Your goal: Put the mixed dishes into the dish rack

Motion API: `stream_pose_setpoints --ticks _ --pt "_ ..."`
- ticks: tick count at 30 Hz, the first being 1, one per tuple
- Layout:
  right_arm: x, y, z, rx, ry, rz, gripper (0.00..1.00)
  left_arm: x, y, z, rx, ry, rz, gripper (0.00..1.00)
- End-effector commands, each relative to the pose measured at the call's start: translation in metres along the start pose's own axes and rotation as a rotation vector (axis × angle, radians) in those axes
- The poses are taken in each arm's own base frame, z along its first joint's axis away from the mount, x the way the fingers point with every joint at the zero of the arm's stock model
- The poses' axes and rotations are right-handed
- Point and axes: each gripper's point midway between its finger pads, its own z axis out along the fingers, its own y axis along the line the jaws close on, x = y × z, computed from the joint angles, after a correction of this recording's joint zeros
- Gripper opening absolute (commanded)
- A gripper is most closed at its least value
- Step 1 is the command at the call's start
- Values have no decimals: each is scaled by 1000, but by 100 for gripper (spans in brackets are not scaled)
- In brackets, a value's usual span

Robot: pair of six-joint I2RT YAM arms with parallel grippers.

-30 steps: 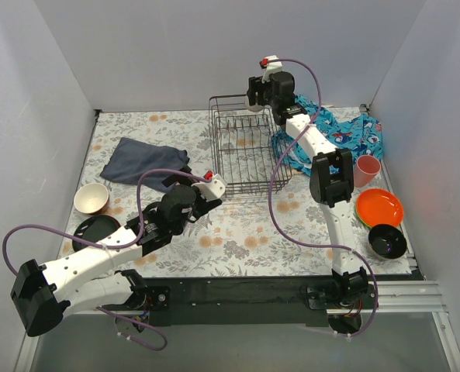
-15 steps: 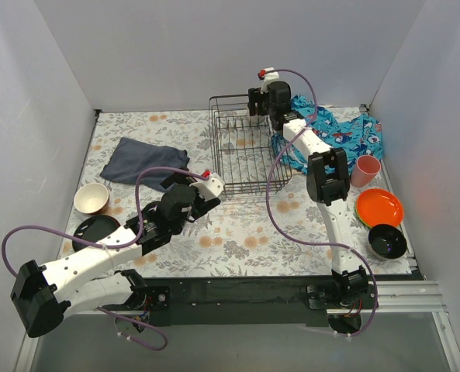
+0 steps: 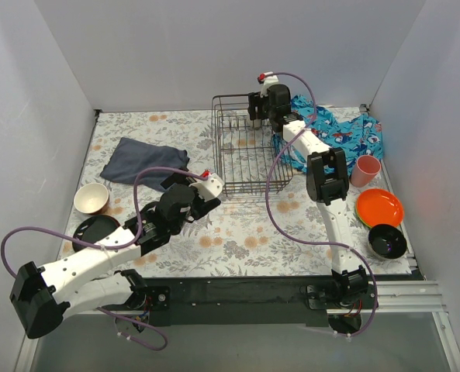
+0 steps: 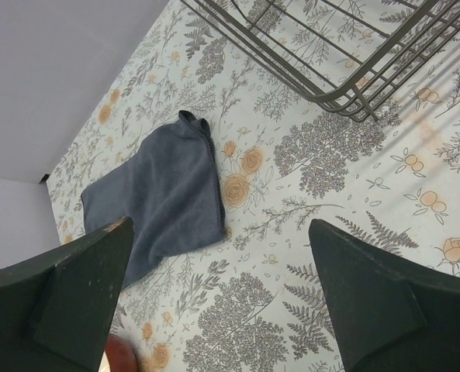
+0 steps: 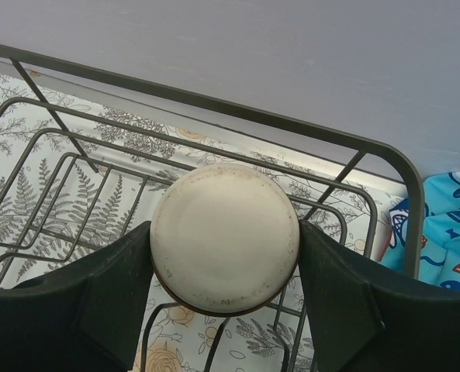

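The dish rack (image 3: pixel 249 151) (image 5: pixel 214 105), a black wire basket, stands at the back middle of the table. My right gripper (image 3: pixel 258 107) (image 5: pixel 224 249) hangs over the rack's far end, shut on a round cup (image 5: pixel 224 239) whose pale base faces the wrist camera. My left gripper (image 3: pixel 212 186) (image 4: pixel 220 236) hovers open above the table by the rack's near left corner (image 4: pixel 346 97), with nothing between its fingers. A tan bowl (image 3: pixel 91 198) and a dark plate (image 3: pixel 95 230) lie at the left. At the right are a pink cup (image 3: pixel 367 170), an orange plate (image 3: pixel 379 207) and a dark bowl (image 3: pixel 387 240).
A dark navy cloth (image 3: pixel 146 163) (image 4: pixel 160 194) lies left of the rack. A blue patterned cloth (image 3: pixel 338 133) (image 5: pixel 451 225) lies right of it, under the right arm. White walls close in the table on three sides.
My right gripper has come down and slightly toward the rack's far end with the cup. The left arm has barely moved.
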Motion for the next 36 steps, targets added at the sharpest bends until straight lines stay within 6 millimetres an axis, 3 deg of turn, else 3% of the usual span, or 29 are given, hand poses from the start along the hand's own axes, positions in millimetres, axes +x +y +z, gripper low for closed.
stream_pose_setpoints --ticks 1,3,6,11,16,17,18,19,20,21,22,23,24,25,27,28,29,30,31,32,33,34,36 --pt "-73 5 -33 -34 -114 -23 75 -15 6 -4 -1 -75 -33 98" --pt "-92 8 -47 -36 -135 -25 78 -18 6 -5 -3 -96 -35 98" --pt "-112 9 -63 -31 -151 -66 98 -23 4 -4 9 -117 -47 98" --pt "-99 8 -73 -24 -78 -99 98 -33 2 -8 38 -158 -83 98" --pt "-112 0 -90 23 -54 -101 98 -43 13 -18 22 -200 -86 98" --pt "-130 -1 -108 29 -81 -118 98 -44 14 -19 21 -208 -83 98" --pt "-135 -4 -118 42 -83 -131 98 -46 15 -20 18 -216 -86 98" --pt "-114 -11 -123 59 -31 -133 98 -48 17 -23 16 -228 -92 98" --pt "-137 -17 -151 87 -65 -152 98 -46 17 -23 19 -227 -95 98" --pt "-134 -24 -163 112 -43 -160 97 -47 16 -24 25 -233 -99 98" --pt "-109 -35 -175 143 39 -180 96 -44 13 -25 31 -233 -97 98" --pt "-120 -50 -204 218 48 -216 96 -44 13 -26 37 -241 -98 98" --pt "-113 -59 -219 247 89 -230 95 -44 9 -27 56 -249 -97 98" --pt "-91 -76 -239 275 189 -228 92 -45 10 -29 56 -260 -102 98" --pt "-67 -93 -280 296 281 -237 87 -45 7 -30 74 -266 -110 98" --pt "-43 -112 -303 334 377 -216 84 -45 6 -30 79 -265 -113 98" --pt "-43 -120 -326 361 389 -205 82 -47 6 -31 85 -268 -119 98" --pt "-18 -128 -339 373 459 -188 81 -45 3 -30 100 -255 -124 98" --pt "-6 -147 -355 413 497 -163 79 -47 0 -30 118 -257 -127 98" --pt "-1 -151 -372 433 513 -159 79 -46 -4 -27 132 -243 -125 98" --pt "21 -155 -381 436 567 -151 78 -50 -5 -27 141 -242 -130 98" --pt "30 -168 -393 460 591 -145 77 -52 -7 -26 153 -241 -143 98" --pt "47 -170 -404 453 622 -129 76 -58 -11 -21 173 -229 -150 98"
